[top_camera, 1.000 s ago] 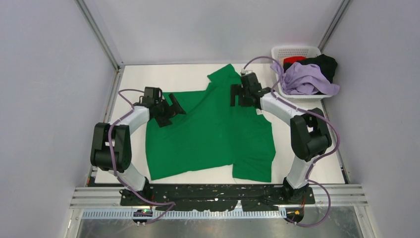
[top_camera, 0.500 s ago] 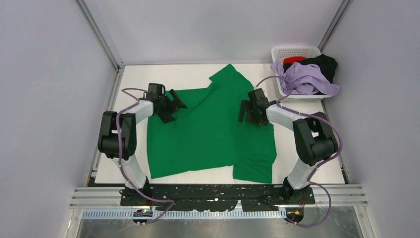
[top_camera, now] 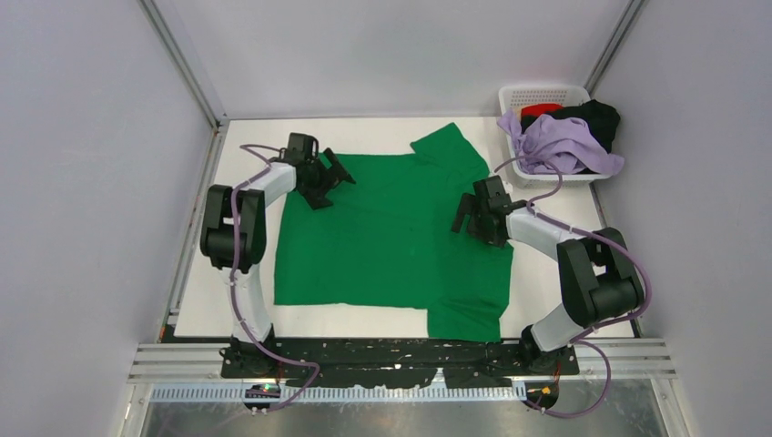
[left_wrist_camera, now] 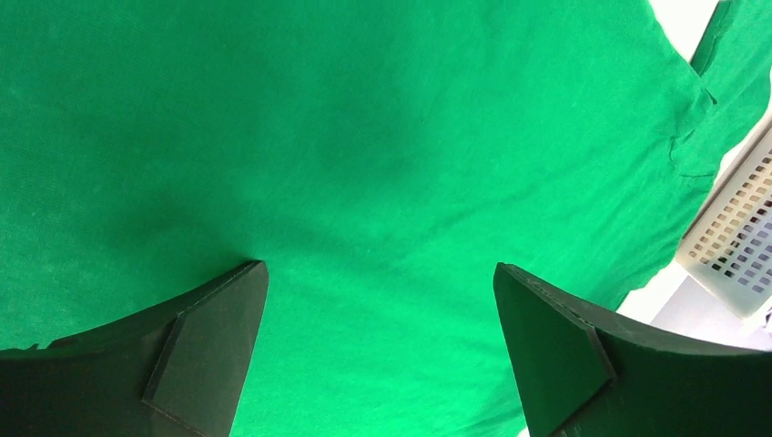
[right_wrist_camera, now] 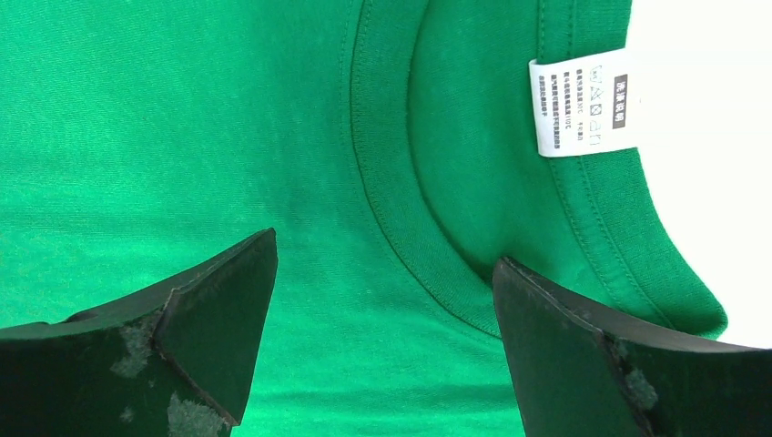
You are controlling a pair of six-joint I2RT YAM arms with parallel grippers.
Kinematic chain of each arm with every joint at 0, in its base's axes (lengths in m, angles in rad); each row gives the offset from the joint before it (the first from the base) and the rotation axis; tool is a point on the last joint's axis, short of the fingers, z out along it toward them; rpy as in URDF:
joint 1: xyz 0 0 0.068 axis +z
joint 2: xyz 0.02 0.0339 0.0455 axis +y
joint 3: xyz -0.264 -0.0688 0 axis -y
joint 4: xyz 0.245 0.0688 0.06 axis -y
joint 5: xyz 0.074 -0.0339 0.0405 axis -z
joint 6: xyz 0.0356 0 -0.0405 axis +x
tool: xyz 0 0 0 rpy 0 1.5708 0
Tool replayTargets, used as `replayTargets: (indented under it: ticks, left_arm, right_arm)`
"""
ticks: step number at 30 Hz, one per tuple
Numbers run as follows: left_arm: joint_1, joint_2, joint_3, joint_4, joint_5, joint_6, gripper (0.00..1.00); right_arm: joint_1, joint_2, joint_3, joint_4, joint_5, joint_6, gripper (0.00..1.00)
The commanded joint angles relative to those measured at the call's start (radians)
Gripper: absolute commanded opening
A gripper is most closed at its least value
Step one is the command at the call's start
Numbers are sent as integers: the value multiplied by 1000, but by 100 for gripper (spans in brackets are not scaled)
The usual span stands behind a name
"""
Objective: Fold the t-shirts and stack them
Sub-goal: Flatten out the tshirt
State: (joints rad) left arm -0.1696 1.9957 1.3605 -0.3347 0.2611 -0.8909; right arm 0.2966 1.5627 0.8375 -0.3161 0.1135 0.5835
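My left jaws hang spread, holding nothing, over the ten-o'clock corner of the green t-shirt (top_camera: 391, 237), which lies flat on the surface (top_camera: 364, 135), laid out for folding. My right jaws gape above its collar (right_wrist_camera: 382, 209) at three o'clock. The lavender t-shirt (top_camera: 560, 146) waits in the basket (top_camera: 546, 93), one o'clock.
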Motion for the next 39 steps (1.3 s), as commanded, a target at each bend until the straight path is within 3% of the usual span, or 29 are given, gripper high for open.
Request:
replayTargets:
  ticks: [1,12,15,20,27,39]
  left_arm:
    - [-2,48,99,-77,-39,17,100]
    - [-4,-167,7,-88,-114,115,99]
    - [-4,-205,-19,-158,-151,154,100]
    - [-16,-274,-196,-91,-82,142,100]
    - [-15,-254,-236,-93,-89,164,100]
    - [26,-138,-165,-80,-84,129,100]
  right_arm:
    - [-12,-5,-6,-24,69,10,95]
    - [-11,38,124,71,104,-97,95]
    - [-11,86,149,51,98,-94,95]
    - [-10,136,151,46,55,-49,95]
    - [-10,231,245,0,86,-34,96]
    - [-27,332,402,-84,147,-14,96]
